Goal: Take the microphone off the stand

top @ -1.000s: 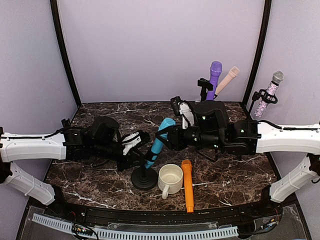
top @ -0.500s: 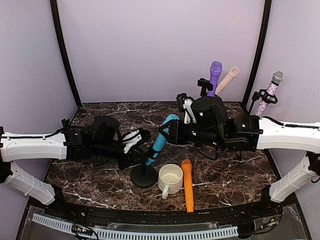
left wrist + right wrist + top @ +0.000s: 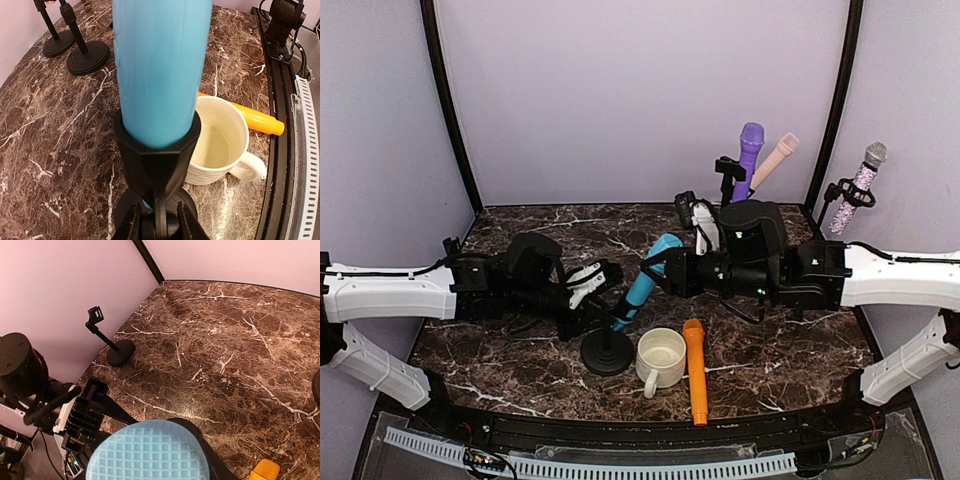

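Microphone (image 3: 642, 283): a smooth blue plastic cylinder with a waffle-grid head. It stands near the centre of the table and leans up toward the right. Its lower barrel is not yet out of the stand's clip.
Table (image 3: 520, 225): a dark slab with white marble veining, hard and glossy, so a light base would probably skate on it.
Right gripper (image 3: 658, 268): reaches in from the right. In the top view it seems to be pinching the microphone just below the head. Its own camera shows the grid head up close. The draw should follow the barrel's own line, up and to the right, with at most a slight twist. A sideways pull would lever the stand.
Left gripper (image 3: 159, 227): its fingers are pressed together on the thin stem right under the clip. It should hold firm and low so the base neither lifts nor tips as the barrel slides free.
Stand (image 3: 608, 357): matte black with a round, flat base, at the near centre.
Mug (image 3: 660, 357): white and glazed with a ribbed lower wall, and empty. It sits just right of the base and would be easy to knock.
Orange microphone (image 3: 695, 380): smooth, lying flat just right of the mug.
Clip (image 3: 156, 150): a black faceted collar that hugs the barrel all round. It is likely a friction fit.
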Action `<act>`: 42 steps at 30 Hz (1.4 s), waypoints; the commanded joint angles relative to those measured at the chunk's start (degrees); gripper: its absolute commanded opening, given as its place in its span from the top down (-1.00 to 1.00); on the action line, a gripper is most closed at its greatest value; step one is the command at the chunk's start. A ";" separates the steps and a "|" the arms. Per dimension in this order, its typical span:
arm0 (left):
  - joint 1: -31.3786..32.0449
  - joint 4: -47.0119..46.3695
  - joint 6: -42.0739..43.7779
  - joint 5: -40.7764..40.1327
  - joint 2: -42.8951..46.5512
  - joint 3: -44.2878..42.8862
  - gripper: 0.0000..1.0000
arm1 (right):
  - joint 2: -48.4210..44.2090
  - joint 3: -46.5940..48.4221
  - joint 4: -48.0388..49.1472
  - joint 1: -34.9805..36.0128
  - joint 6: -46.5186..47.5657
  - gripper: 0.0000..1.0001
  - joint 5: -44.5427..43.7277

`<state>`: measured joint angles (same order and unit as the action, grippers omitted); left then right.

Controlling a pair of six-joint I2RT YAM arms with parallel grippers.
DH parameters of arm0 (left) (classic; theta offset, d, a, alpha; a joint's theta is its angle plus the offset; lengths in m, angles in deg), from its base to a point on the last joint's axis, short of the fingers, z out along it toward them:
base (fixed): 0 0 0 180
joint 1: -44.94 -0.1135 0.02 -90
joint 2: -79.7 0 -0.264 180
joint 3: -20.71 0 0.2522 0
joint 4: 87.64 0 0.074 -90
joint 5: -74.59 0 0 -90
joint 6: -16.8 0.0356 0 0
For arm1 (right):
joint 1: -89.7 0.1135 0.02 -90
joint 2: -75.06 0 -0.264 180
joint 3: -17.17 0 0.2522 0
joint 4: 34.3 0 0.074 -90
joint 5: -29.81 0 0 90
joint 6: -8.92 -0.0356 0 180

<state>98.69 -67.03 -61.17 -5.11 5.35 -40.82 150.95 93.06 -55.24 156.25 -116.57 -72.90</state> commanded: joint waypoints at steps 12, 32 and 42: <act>-0.78 4.31 0.21 -5.33 -0.93 2.63 1.00 | -9.10 -1.54 13.65 -1.99 7.56 0.49 14.94; -0.71 4.30 0.25 -5.75 -1.81 2.77 1.00 | -7.17 5.02 -0.93 -4.24 -7.83 0.49 -3.06; -0.77 4.31 0.19 -5.57 -2.33 2.77 1.00 | -8.51 5.22 0.01 -4.81 -5.34 0.49 -1.01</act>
<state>98.87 -68.91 -60.88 -6.24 4.50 -40.14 145.60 96.27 -60.73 152.36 -122.32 -72.77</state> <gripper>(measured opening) 0.233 0.461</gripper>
